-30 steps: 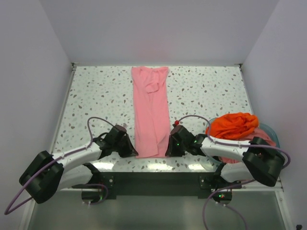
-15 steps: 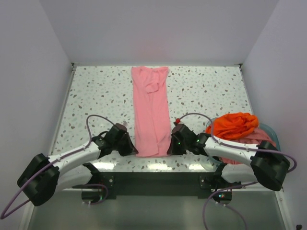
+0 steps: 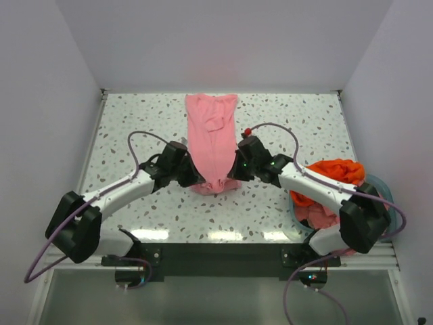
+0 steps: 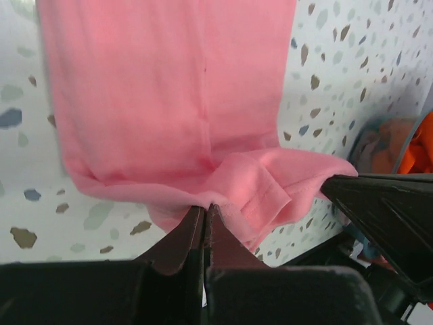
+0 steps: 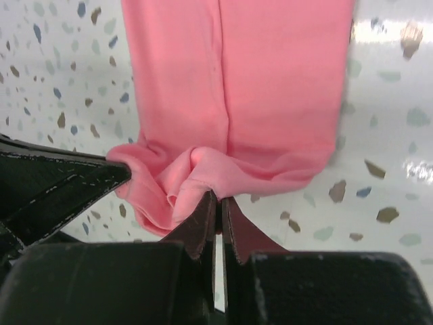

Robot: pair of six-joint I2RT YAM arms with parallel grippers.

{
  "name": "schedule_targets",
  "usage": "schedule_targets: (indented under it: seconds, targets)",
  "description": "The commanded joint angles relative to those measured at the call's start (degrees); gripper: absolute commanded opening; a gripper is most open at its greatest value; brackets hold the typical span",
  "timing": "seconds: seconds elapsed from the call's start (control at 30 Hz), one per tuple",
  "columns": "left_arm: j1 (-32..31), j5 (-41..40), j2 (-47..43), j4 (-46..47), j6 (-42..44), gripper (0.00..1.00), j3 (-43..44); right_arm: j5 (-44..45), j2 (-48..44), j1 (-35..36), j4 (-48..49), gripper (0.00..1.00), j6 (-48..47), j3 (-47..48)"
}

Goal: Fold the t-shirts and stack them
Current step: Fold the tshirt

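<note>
The light pink t-shirt [image 3: 211,135] lies as a long narrow strip down the middle of the table, its near end lifted and bunched. My left gripper [image 3: 192,177] is shut on the hem's left corner [image 4: 205,208]. My right gripper [image 3: 236,172] is shut on the right corner [image 5: 218,196]. In both wrist views the pink cloth [image 4: 169,88] [image 5: 237,88] stretches away flat beyond the pinched fold. The bright orange-red t-shirt [image 3: 333,175] sits crumpled on the darker salmon-pink one [image 3: 316,215] at the right.
A pale teal round basket [image 3: 380,184] holds the two other shirts at the table's right edge, partly under my right arm. White walls close in the speckled table [image 3: 135,128] on three sides.
Both grippers closed on the near hem and carried it away from the arm bases toward the far wall. The shirt's near end now stands bunched near the table's middle.
</note>
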Motion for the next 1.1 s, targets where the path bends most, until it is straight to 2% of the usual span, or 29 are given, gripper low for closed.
schedule_targets:
  seconds: [0.0, 0.27, 0.53, 0.73, 1.07]
  targets:
    - [4.29, -0.28, 3.06, 2.98, 3.96, 0.0, 5.68, 1.14, 5.27, -2.88, 0.82, 0.0, -3.94, 7.16]
    - [8.0, -4.67, 15.0, 2.02, 8.63, 0.0, 21.66, 1.41, 16.62, -7.36, 1.71, 0.0, -8.07, 21.4]
    - [12.04, -6.96, 23.81, 2.45, 9.42, 0.0, 30.2, -0.44, 26.73, -11.31, 1.8, 0.0, -10.27, 32.12]
    - [13.71, -6.95, 31.18, 2.11, 9.16, 0.0, 35.3, -0.53, 32.62, -13.34, 0.91, 0.0, -10.97, 38.01]
    - [17.32, -7.75, 36.12, 2.02, 6.35, 0.0, 37.07, -0.62, 41.24, -15.45, -1.46, 0.0, -10.36, 44.61]
